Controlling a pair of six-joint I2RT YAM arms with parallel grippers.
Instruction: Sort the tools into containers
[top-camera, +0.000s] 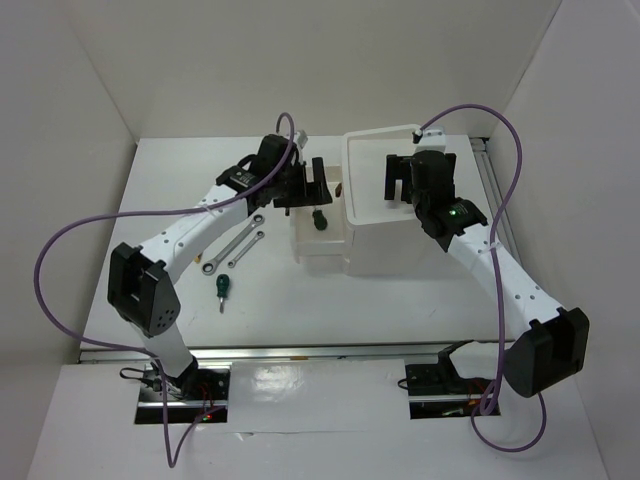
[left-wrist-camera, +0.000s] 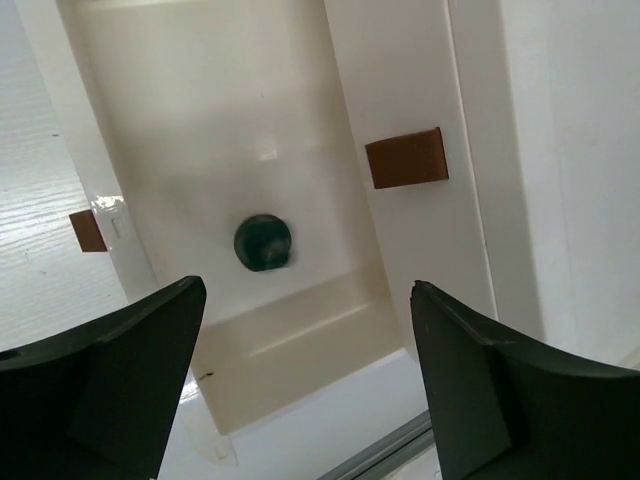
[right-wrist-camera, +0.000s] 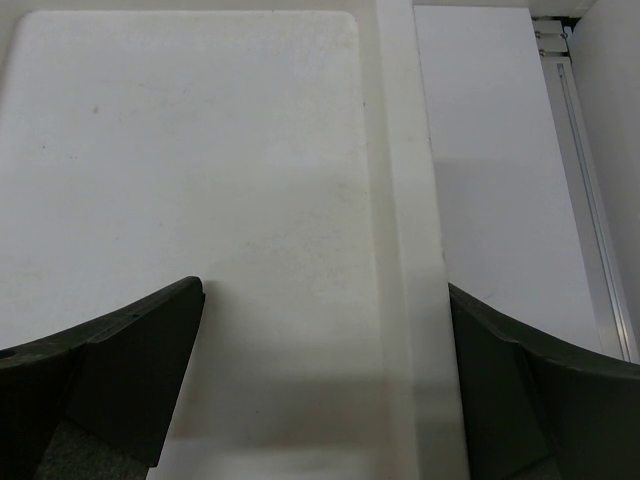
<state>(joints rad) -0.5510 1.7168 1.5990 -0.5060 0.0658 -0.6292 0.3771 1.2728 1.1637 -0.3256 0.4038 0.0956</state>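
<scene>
A white drawer (top-camera: 300, 243) stands pulled out to the left of the white cabinet (top-camera: 400, 250). Into it falls a stubby green-handled screwdriver (top-camera: 318, 220), seen end-on as a green knob (left-wrist-camera: 263, 243) above the drawer floor (left-wrist-camera: 200, 110). My left gripper (top-camera: 308, 186) hangs just above that drawer, open (left-wrist-camera: 308, 290) and holding nothing. On the table to the left lie two silver wrenches (top-camera: 233, 242) (top-camera: 248, 249) and a second green screwdriver (top-camera: 223, 289). My right gripper (top-camera: 400, 178) hovers open (right-wrist-camera: 325, 290) over the cabinet's top tray (right-wrist-camera: 200, 150), empty.
Dark red knobs (left-wrist-camera: 406, 158) (left-wrist-camera: 88, 230) show on the drawer fronts. The tray's raised rim (right-wrist-camera: 400, 200) runs under the right gripper. White walls close in the table at the back and both sides; a metal rail (right-wrist-camera: 585, 220) runs along the right edge.
</scene>
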